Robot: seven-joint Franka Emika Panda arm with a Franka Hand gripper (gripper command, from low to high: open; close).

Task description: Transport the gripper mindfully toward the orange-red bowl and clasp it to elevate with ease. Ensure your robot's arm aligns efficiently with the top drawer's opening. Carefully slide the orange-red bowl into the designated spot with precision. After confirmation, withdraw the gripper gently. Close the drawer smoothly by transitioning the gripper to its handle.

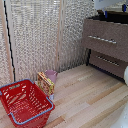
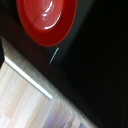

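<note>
Up close, the orange-red bowl [image 2: 46,20] is seen as glossy, round and shallow, lying inside the dark top drawer [image 1: 107,39]. Whether the gripper [image 1: 114,9] is apart cannot be told.

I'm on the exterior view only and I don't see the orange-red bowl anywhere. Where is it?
Observer: The wrist view shows the orange-red bowl resting on the dark inside of the top drawer.
Operator: Are any fingers on it?
Observer: No fingers show in the wrist view, and nothing touches the part of the bowl that is visible.
Operator: Is it right way up?
Observer: Yes, its glossy hollow faces the wrist camera, though the frame edge cuts off part of the rim.
</note>
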